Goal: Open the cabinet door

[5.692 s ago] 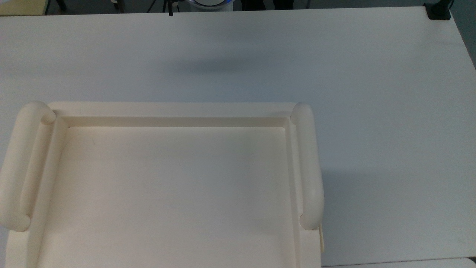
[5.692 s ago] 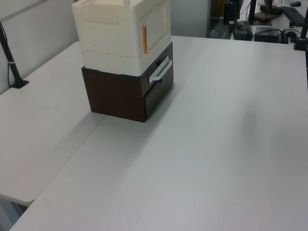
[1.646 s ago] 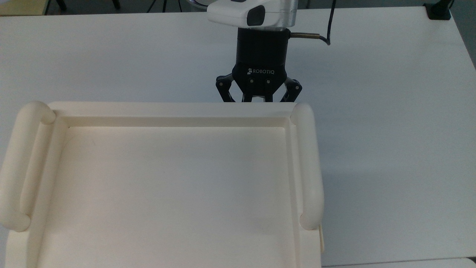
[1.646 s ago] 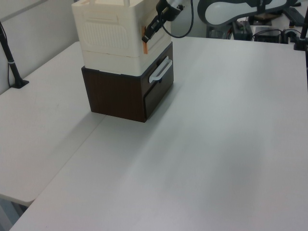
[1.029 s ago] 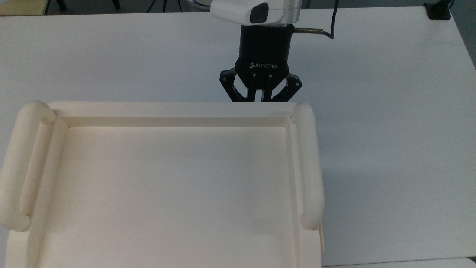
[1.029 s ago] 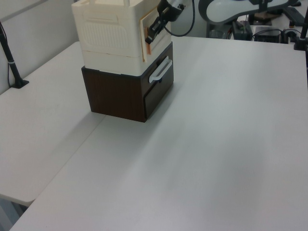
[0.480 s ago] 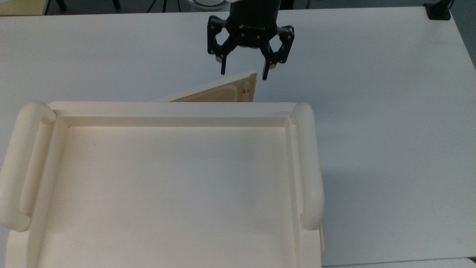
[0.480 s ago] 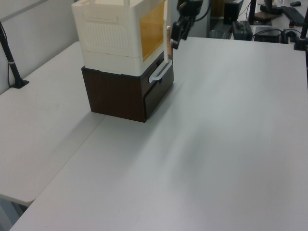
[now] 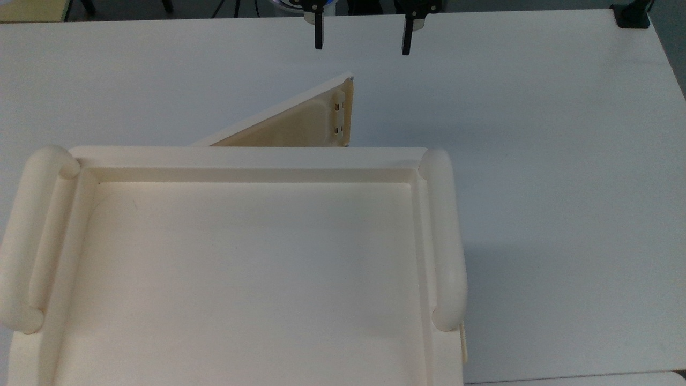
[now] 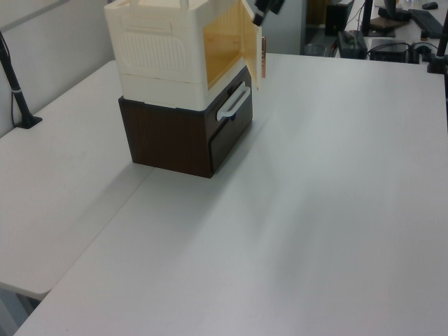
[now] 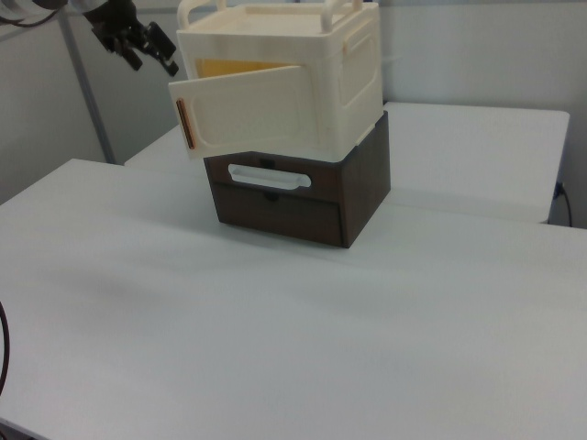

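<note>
Your cabinet door (image 9: 300, 124) is swung partway open, angling out from the front of the cream cabinet (image 11: 303, 82), with its two little latch pieces (image 9: 337, 115) sitting near the free edge in the top view. The cabinet's stacked on a dark brown drawer unit (image 11: 307, 197) on the white table (image 9: 536, 161). Your gripper (image 9: 362, 32) hangs just past the door's free edge, not touching it, fingers spread wide with nothing in them.
</note>
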`<state>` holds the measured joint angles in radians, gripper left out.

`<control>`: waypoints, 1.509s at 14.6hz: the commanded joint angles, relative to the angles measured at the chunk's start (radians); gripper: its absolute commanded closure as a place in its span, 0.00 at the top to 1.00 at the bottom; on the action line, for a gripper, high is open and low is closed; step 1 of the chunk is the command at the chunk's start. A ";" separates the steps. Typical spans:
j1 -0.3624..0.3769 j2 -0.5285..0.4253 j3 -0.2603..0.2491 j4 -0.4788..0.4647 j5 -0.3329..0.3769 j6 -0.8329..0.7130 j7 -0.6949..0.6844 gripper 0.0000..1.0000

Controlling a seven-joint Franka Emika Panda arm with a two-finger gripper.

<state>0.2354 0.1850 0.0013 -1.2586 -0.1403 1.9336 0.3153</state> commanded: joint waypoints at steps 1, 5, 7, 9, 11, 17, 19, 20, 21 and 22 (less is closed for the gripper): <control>-0.007 0.045 0.006 -0.004 0.016 0.191 -0.018 1.00; -0.002 0.099 0.006 -0.007 0.008 0.259 -0.016 1.00; -0.007 0.096 0.006 -0.028 0.004 0.248 -0.021 1.00; -0.014 0.073 -0.006 -0.028 0.004 0.176 -0.027 1.00; -0.039 0.057 -0.007 -0.027 0.007 0.053 -0.071 1.00; -0.054 0.028 -0.007 -0.025 0.025 -0.205 -0.222 1.00; -0.056 0.027 -0.007 -0.030 0.024 -0.248 -0.223 1.00; -0.057 0.027 -0.007 -0.032 0.024 -0.269 -0.225 1.00; -0.059 0.027 -0.007 -0.045 0.022 -0.289 -0.226 1.00; -0.064 0.016 -0.009 -0.071 0.022 -0.304 -0.228 1.00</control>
<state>0.1778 0.2341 -0.0030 -1.2650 -0.1349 1.6795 0.1195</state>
